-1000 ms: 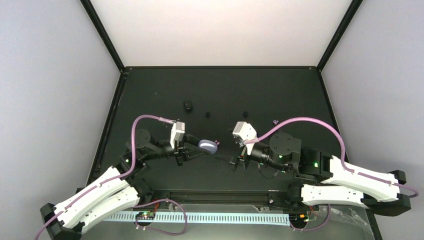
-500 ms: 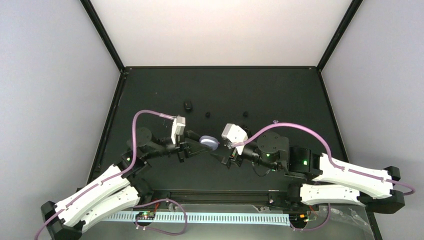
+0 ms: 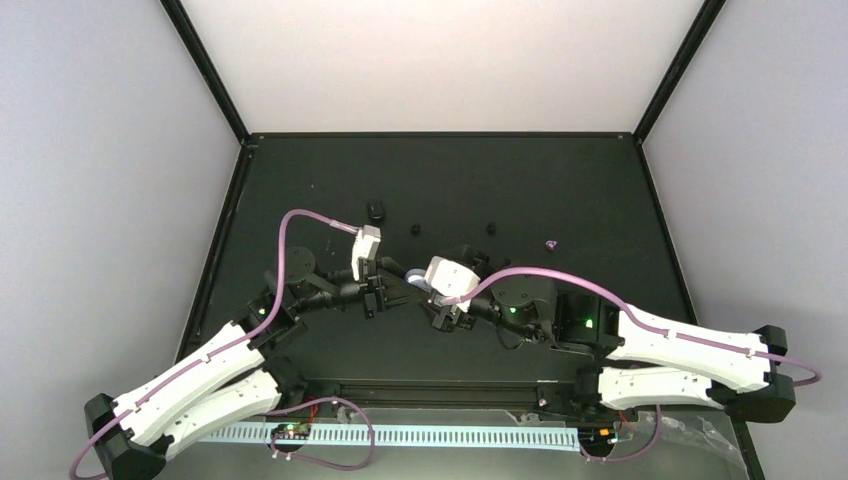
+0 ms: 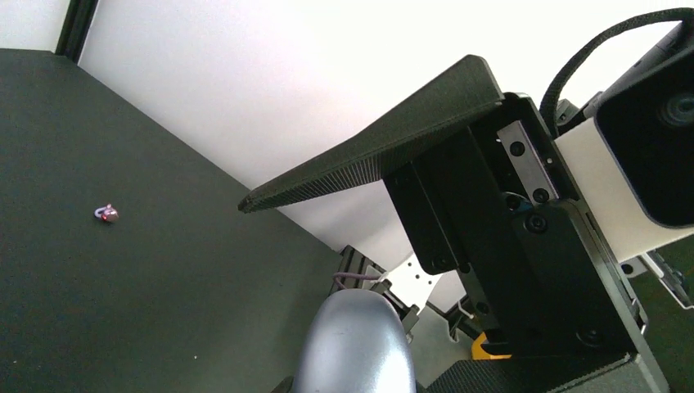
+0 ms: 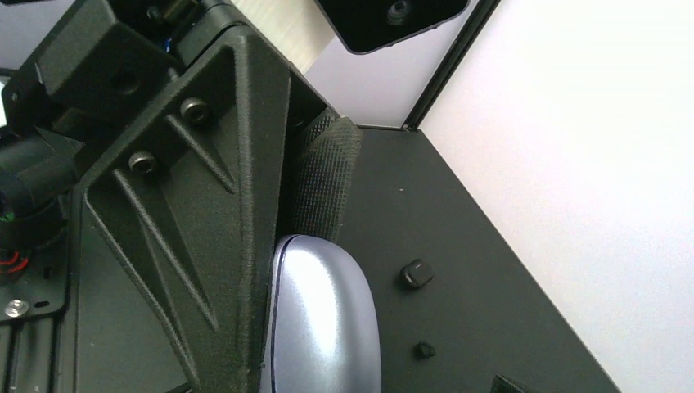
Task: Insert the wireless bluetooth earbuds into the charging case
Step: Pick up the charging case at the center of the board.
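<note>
My left pincer is clenched on the lilac-grey charging case, holding it over the middle of the table. My right pincer stands spread wide just beside the case, and I cannot tell whether it touches it. The earbuds lie loose on the table: a black earbud and a second black earbud behind the pincers, and the purple-and-white earbud off to the right, well apart from the case.

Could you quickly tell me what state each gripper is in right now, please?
Left gripper: closed, holding the lavender charging case.
Right gripper: open, holding nothing, close beside the case.
</note>
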{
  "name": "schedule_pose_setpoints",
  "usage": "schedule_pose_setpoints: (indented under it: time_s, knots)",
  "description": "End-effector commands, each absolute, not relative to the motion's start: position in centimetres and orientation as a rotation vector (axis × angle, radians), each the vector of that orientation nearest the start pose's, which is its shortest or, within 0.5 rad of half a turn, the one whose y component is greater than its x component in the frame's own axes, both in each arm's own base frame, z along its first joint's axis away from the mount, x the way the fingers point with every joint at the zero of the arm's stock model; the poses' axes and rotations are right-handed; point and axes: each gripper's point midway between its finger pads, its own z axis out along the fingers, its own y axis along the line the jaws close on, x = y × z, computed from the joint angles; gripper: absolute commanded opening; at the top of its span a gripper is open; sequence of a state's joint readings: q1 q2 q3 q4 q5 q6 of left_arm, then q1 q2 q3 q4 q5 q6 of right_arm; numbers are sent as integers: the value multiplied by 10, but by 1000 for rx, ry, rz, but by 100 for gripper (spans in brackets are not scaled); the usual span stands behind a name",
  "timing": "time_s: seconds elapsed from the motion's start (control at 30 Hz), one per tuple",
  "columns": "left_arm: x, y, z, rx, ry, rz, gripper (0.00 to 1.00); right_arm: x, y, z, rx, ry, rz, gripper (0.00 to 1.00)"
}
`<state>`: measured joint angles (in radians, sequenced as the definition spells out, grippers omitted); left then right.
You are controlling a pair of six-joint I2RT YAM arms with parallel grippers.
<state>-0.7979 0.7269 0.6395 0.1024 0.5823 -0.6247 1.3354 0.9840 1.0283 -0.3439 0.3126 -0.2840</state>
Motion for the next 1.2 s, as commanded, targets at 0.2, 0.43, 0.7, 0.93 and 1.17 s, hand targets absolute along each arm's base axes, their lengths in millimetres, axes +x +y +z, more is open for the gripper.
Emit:
schedule_pose_setpoints:
  time_s: [0.2,0.43,0.7,0.93,1.17]
  knots:
    - [137,-271,347,619,1657,-1540,1,133,328,337,-1201,1378,385,72]
    - [138,-271,348,606,1662,-1547,2,133,329,333,-1208,1364,360,63]
    - [141,-274,346,585,1681,-1564,2,132,330,334,-1200,1347,336,55]
    - [142,-276,344,581,1694,-1577,13,137,328,337,-1165,1336,302,45]
    - [141,-276,344,585,1691,-1577,31,142,325,336,-1140,1336,273,42]
